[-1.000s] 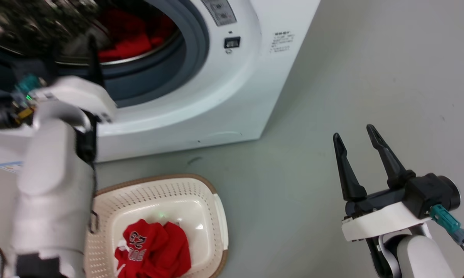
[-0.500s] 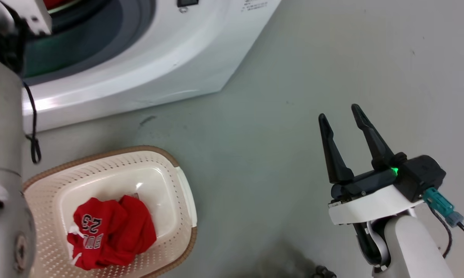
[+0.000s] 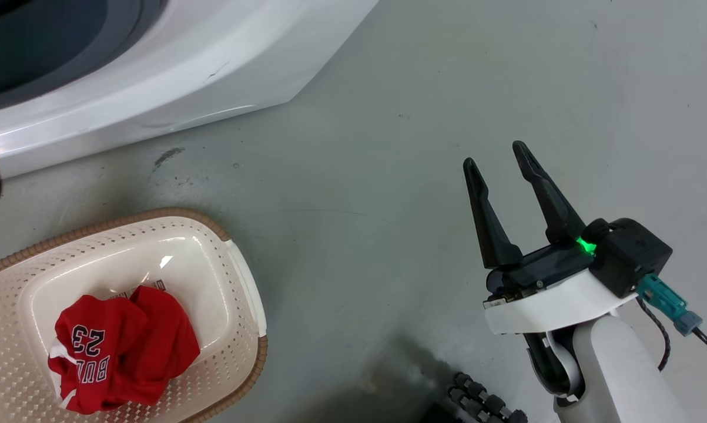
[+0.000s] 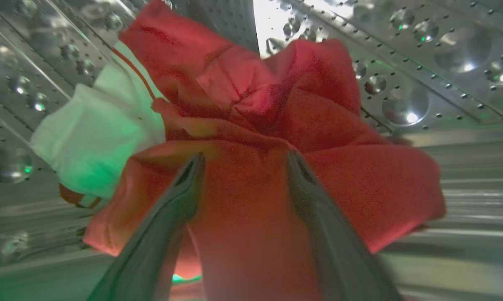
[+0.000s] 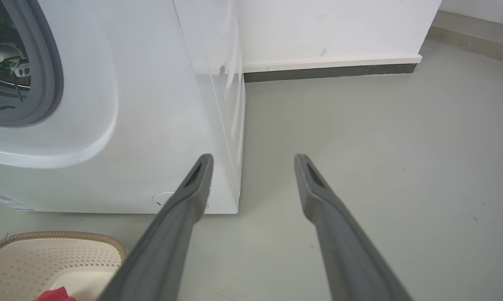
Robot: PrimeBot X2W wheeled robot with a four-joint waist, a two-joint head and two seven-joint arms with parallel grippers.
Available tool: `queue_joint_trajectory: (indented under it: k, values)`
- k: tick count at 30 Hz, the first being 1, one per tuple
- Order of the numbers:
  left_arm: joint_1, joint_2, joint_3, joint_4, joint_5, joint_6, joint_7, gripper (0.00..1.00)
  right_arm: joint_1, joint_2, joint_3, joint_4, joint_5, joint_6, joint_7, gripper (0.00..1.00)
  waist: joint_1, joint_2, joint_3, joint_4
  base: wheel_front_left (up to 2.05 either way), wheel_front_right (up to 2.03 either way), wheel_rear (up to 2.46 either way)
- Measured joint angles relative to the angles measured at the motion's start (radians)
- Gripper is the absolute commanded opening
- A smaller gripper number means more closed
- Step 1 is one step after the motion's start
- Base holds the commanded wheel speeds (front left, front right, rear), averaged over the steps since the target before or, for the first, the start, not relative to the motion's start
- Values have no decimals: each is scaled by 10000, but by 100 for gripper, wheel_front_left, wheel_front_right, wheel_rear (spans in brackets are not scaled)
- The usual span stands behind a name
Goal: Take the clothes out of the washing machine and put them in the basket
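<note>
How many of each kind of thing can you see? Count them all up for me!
Red clothes bundles: 2 (basket bundle, drum bundle)
Basket: 1
Washing machine: 1
End effectors: 2 (left end effector, right end effector)
Total: 6

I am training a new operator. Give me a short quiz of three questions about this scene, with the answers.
1. True or false: the right gripper is open and holds nothing.
2. Which number is printed on the red garment in the basket? A) 23 B) 45 C) 70
3. Fill in: the left gripper, open, points at a red cloth inside the steel ____.
Key: 1 true; 2 A; 3 drum.
</note>
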Motion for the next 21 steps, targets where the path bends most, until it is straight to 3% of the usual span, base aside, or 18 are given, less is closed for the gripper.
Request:
queue_joint_trajectory:
  k: [3, 4, 8, 14, 21]
  values:
    - [-272, 25, 6, 161, -94, 58, 798, 100, -2, 0, 8, -15, 27, 0, 0, 100, 0, 0, 53, -47, 0, 0, 0]
    - [-352, 27, 21, 234, -117, 98, 1089, 47, -4, 0, 8, -15, 31, 0, 0, 100, -1, 0, 63, -49, 0, 0, 0]
    - [-517, -19, 75, 305, -276, 201, 1756, 0, -29, 0, 25, -13, 48, 0, 0, 100, -1, 0, 89, -51, 0, 0, 0]
    - [-221, -33, 71, 48, -362, 491, 1461, 0, -91, 0, 8, 23, 73, 0, 0, 100, -1, 0, -4, -48, 0, 0, 0]
    - [899, 6, -15, -731, -328, 796, -1018, 0, -123, 2, -59, 132, -25, 0, -2, 100, -1, 0, -529, 32, 0, 0, 0]
